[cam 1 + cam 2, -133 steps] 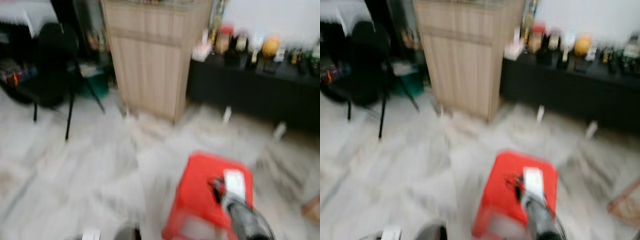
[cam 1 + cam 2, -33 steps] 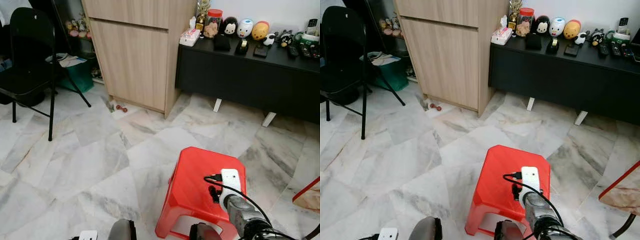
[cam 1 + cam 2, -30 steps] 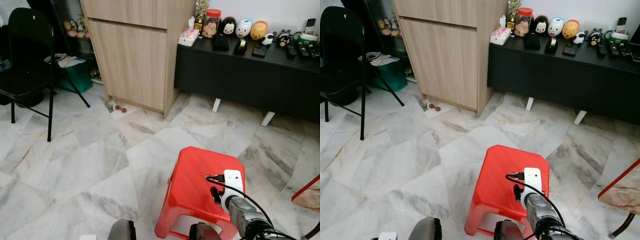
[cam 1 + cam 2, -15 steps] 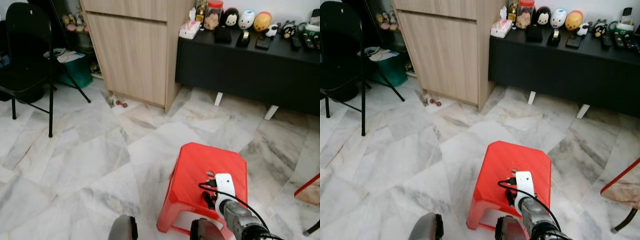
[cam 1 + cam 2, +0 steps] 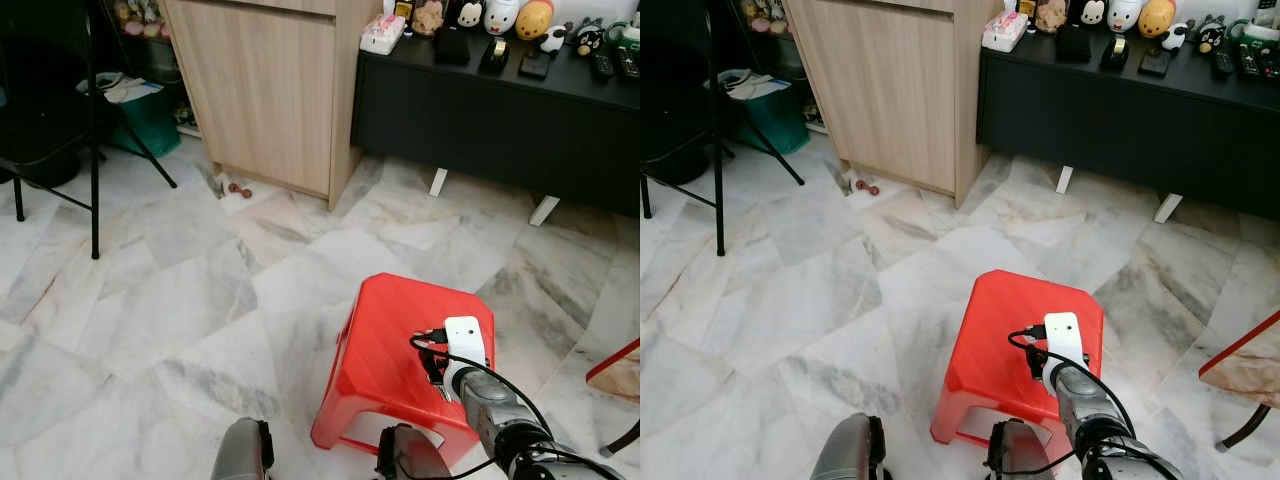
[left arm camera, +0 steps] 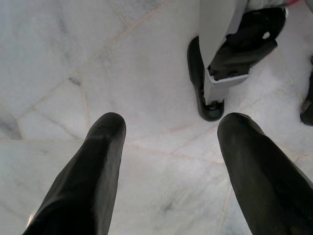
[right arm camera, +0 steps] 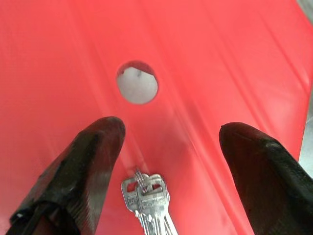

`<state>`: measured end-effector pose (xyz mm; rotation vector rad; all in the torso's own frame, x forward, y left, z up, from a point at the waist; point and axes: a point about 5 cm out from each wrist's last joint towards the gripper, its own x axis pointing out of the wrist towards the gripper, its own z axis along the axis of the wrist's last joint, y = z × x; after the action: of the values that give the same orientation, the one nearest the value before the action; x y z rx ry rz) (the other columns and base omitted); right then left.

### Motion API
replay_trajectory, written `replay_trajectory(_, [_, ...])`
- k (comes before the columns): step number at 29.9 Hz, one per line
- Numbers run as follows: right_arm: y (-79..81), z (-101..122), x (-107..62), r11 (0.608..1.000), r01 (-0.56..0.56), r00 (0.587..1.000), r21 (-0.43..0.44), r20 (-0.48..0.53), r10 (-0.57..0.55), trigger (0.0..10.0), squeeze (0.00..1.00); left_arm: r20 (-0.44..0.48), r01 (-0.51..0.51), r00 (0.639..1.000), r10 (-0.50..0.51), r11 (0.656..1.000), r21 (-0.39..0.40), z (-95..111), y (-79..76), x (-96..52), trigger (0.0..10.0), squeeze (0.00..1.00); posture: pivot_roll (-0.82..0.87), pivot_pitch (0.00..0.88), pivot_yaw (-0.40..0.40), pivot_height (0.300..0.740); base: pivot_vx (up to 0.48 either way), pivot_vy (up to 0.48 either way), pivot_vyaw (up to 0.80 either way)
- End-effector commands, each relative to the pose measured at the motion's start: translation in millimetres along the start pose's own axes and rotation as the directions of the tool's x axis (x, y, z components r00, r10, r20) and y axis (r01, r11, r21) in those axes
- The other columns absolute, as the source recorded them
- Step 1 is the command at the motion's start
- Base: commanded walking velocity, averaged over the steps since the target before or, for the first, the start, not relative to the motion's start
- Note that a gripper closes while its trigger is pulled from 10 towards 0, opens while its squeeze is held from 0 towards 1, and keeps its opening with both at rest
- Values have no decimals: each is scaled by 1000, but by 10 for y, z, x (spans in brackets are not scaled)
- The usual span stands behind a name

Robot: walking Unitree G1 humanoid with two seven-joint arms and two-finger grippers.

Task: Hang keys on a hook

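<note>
Right claw [image 7: 166, 161] hangs wide open over the keys [image 7: 149, 200], which lie flat on the red stool [image 5: 400, 350]. They look light, thin, slippery; pinching the ring seems safest.

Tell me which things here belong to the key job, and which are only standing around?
Belong to the job:
keys on the red stool
right hand, open over the keys

Only standing around:
wooden cabinet
black sideboard
folding chair
</note>
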<state>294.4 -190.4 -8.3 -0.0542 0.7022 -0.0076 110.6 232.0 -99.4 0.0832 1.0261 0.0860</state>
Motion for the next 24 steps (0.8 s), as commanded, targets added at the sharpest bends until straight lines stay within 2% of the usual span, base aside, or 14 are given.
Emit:
replay_trajectory(1, [-4, -111, -12, 1000, -13, 999, 8, -46, 13, 10000, 0, -21, 4, 1000, -4, 1000, -3, -81, 1, -23, 10000, 0, 109, 182, -38, 613, 0, 0, 0])
replay_trajectory(4, [54, -233, -25, 999, -41, 995, -7, -86, 40, 10000, 0, -15, 1, 1000, -1, 1000, -2, -80, 18, -28, 10000, 0, 116, 189, -32, 613, 0, 0, 0])
replay_trajectory(10, [80, -282, -33, 999, -51, 994, 2, -94, 51, 10000, 0, -11, -4, 1000, 5, 1000, 1, -96, 39, -40, 10000, 0, 119, 198, -28, 613, 0, 0, 0])
replay_trajectory(22, [90, -191, -20, 998, -60, 997, -12, -53, 59, 10000, 0, 5, 1, 1000, -1, 1000, 12, -76, 37, -42, 10000, 0, 121, 213, -26, 613, 0, 0, 0])
replay_trajectory(23, [90, -191, -20, 998, -62, 997, -14, -53, 61, 5373, 0, 5, 1, 1000, -1, 1000, 12, -76, 37, -43, 10000, 0, 121, 213, -26, 613, 0, 0, 0])
replay_trajectory(24, [86, -193, -20, 998, -62, 997, -15, -54, 61, 235, 0, 6, 3, 1000, -3, 1000, 13, -78, 31, -44, 10000, 0, 122, 214, -26, 613, 0, 0, 0])
